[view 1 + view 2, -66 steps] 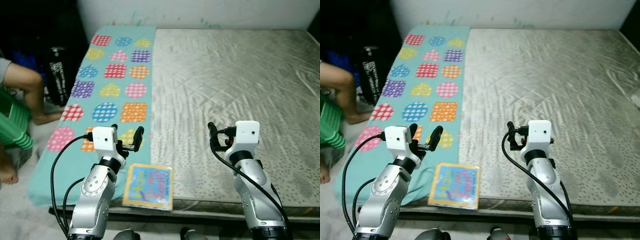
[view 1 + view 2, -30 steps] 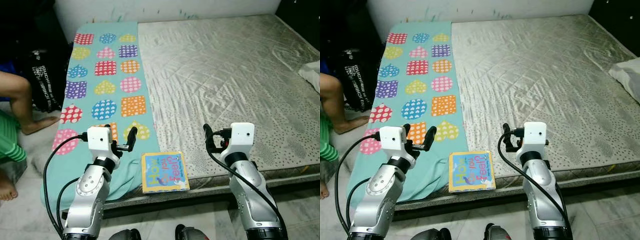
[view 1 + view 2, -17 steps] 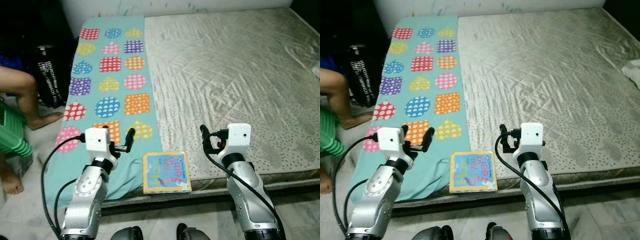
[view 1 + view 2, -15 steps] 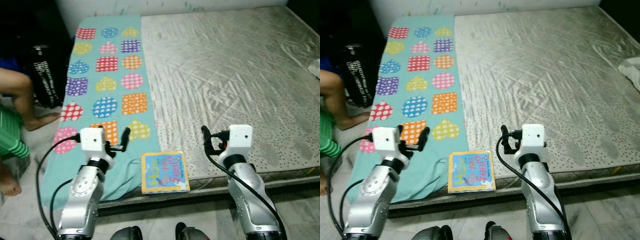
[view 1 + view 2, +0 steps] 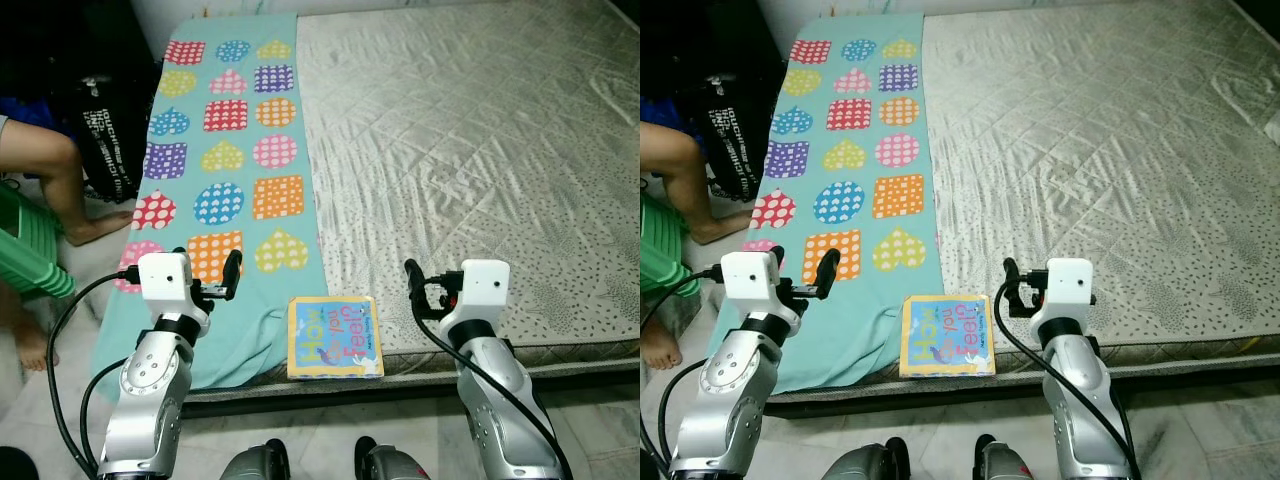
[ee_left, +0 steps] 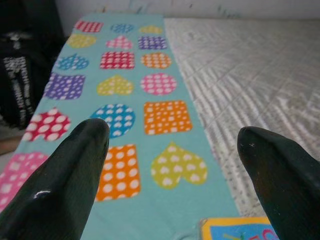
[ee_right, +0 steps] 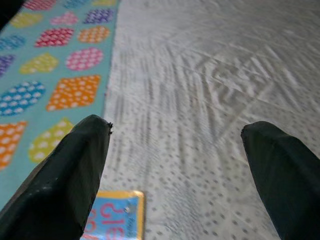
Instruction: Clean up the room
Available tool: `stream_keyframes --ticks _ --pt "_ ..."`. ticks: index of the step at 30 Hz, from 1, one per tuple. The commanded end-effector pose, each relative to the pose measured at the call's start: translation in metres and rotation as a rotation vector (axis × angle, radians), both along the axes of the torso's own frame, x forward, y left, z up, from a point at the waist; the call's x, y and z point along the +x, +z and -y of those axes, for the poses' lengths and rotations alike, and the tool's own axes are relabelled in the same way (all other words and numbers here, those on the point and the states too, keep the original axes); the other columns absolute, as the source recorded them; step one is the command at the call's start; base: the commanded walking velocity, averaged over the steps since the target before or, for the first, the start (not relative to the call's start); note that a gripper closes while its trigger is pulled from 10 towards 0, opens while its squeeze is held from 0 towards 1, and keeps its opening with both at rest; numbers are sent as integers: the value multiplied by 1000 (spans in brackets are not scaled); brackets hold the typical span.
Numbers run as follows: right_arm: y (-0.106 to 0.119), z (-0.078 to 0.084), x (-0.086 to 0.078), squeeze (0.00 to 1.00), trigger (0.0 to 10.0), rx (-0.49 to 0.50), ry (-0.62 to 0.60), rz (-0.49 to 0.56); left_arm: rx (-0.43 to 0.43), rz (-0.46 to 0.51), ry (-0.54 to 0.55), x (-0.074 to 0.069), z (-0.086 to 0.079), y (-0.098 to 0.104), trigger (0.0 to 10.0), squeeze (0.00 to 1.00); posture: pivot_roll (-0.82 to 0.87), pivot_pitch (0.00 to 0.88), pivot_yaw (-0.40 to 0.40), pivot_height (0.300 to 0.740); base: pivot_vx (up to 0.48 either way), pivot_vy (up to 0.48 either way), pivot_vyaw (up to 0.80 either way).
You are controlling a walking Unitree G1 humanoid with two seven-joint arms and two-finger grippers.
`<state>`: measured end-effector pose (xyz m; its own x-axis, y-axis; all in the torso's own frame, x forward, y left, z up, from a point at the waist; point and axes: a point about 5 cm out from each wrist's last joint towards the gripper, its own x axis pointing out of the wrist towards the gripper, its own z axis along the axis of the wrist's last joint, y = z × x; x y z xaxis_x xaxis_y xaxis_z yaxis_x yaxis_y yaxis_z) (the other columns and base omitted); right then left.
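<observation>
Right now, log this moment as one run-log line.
left gripper: open, over teal mat | right gripper: open, over mattress | book: flat at mattress front edge, ungrasped | person's leg: robot's left

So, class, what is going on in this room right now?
The robot stands at the foot of a bed. A book lies at the near edge, partly on a patterned blanket. The left gripper and right gripper are open on either side of the book, touching nothing. A person's leg shows beside the bed.
</observation>
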<state>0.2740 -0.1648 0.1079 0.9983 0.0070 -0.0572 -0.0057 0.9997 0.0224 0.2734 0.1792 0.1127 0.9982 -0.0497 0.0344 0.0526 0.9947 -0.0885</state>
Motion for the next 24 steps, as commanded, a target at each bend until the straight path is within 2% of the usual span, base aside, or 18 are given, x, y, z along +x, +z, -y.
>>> stream_keyframes --ticks 1,7,9,15,24 --pt "2 6 -6 0 10000 -4 -24 16 25 -10 28 -6 -10 -2 10000 0 -21 261 84 740 0 0 0" --pt "0 7 -5 0 10000 -15 -38 25 25 -26 16 -5 -6 -6 10000 0 -20 228 97 740 0 0 0" --pt "4 3 2 0 10000 -8 -46 50 31 -26 4 -1 -2 -8 10000 0 -21 199 123 740 0 0 0" --pt "7 2 9 0 10000 17 -92 84 57 -15 -38 9 6 -7 10000 0 -34 146 170 740 0 0 0" --pt "9 5 19 0 10000 23 -125 123 93 5 -78 25 11 -5 10000 0 -44 59 193 740 0 0 0"
